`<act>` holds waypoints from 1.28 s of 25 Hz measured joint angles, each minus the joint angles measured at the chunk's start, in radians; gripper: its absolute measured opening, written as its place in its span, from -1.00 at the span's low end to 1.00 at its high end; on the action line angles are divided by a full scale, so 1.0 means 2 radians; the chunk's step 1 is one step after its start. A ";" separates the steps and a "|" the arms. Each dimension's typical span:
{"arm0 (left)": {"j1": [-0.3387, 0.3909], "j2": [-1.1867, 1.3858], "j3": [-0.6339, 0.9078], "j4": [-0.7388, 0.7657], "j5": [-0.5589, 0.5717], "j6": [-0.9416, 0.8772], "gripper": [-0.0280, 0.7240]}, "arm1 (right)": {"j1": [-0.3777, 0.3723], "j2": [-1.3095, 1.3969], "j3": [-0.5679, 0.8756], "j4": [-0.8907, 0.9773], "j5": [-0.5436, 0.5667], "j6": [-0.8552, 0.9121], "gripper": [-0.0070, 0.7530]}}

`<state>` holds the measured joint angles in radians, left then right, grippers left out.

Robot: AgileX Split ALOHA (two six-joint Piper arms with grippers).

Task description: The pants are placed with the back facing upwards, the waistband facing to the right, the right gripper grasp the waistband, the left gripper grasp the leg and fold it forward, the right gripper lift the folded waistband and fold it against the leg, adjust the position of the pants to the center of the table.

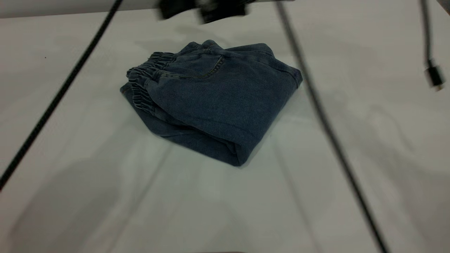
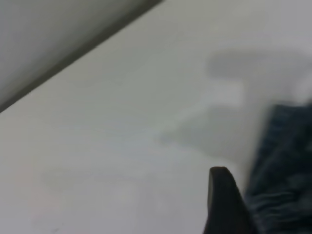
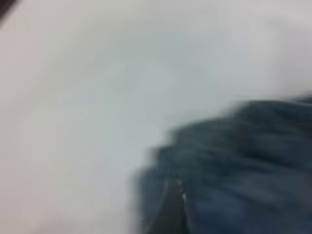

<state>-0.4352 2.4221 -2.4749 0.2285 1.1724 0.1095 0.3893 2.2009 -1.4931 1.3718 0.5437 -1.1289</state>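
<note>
1. In the left wrist view one dark, rounded finger (image 2: 222,195) of the left gripper stood just beside the denim; whether the fingers were apart or together could not be told.
2. The right gripper's fingers did not show clearly in any view, so their state could not be told; the right wrist view held a blurred dark finger against smeared blue cloth over pale surface.
3. The pants (image 1: 214,98) lay folded into a compact, thick, roughly wedge-shaped bundle of dark blue denim, near the middle of the surface (image 1: 70,211) in the exterior view.
4. The waistband (image 1: 144,82) was a narrow, gathered, ruffled elastic strip, stacked in layers along the bundle's left edge in that view.
5. A back patch pocket (image 1: 204,65) with pale curved stitching faced up on the top layer, whose cloth was smooth with a fine weave.
6. The surface was flat, matte, white-grey, with soft shadows.
7. Thin black cables (image 1: 327,126) crossed the exterior view diagonally on both sides of the pants, and blurred black hardware (image 1: 207,8) sat at the far edge.
</note>
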 joint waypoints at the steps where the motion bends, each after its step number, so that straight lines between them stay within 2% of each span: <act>1: 0.000 0.000 -0.001 -0.018 0.000 0.019 0.08 | -0.017 -0.003 0.000 -0.029 0.001 0.029 0.58; 7: 0.000 -0.001 0.012 -0.154 0.000 0.134 0.08 | -0.122 -0.020 0.000 -0.219 0.024 0.176 0.55; 12: 0.000 -0.002 0.078 -0.169 0.000 0.173 0.08 | -0.171 -0.024 0.000 -0.263 0.033 0.218 0.55; 18: -0.010 -0.002 0.164 -0.145 0.000 0.183 0.08 | -0.179 -0.024 0.000 -0.266 0.035 0.218 0.55; 25: -0.069 -0.002 0.217 -0.058 0.000 0.199 0.08 | -0.179 -0.024 0.000 -0.266 0.035 0.218 0.55; 28: -0.083 -0.002 0.234 -0.059 0.000 0.239 0.08 | -0.179 -0.024 0.000 -0.266 0.035 0.218 0.55; 32: -0.082 -0.002 0.267 -0.064 0.000 0.315 0.08 | -0.179 -0.024 0.000 -0.266 0.035 0.218 0.55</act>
<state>-0.5998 2.4177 -1.9417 0.1008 1.1724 0.7403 0.0319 2.1521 -1.4931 0.8403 0.6145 -0.6934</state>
